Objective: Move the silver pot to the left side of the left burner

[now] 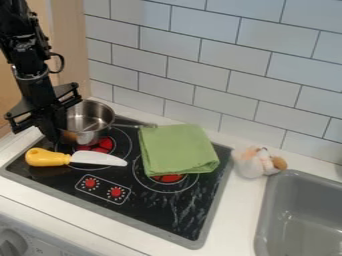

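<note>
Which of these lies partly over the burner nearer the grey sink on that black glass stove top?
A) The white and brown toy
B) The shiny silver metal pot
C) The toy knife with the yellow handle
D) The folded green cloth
D: the folded green cloth covers part of that burner, whose red centre and white rings show past the cloth's lower edge.
</note>
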Robot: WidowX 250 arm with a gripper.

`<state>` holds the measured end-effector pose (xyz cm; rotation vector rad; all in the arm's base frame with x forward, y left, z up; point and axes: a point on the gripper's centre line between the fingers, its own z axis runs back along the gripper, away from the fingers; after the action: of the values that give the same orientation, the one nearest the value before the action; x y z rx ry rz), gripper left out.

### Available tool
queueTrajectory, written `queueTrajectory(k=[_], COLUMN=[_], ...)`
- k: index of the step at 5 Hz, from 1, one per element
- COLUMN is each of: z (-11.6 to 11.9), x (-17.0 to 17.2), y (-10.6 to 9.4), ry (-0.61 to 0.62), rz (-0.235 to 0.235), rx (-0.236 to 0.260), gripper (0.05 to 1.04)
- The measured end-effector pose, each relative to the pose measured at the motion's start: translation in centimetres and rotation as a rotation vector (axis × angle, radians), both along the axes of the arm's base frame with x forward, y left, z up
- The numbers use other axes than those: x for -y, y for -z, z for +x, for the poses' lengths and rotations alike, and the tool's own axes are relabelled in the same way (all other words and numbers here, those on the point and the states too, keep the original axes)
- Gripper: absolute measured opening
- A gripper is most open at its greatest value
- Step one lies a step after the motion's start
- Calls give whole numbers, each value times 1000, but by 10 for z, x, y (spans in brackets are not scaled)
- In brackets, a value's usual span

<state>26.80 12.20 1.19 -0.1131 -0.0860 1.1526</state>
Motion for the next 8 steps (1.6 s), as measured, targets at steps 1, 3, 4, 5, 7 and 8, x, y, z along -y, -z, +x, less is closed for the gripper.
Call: queueTrajectory(k=[1, 3, 4, 5, 7, 8], z=[0, 0, 6, 12, 10, 2], x=[-1, 1, 6, 6, 12, 17], y=[0, 0, -5, -24, -54, -68], ry=[-12, -16, 45, 66, 88, 103], rz=[5, -1, -30, -9, 20, 32], rx=[-1, -2, 47, 107, 140, 168], gripper=[543, 1017, 1006, 998, 998, 998])
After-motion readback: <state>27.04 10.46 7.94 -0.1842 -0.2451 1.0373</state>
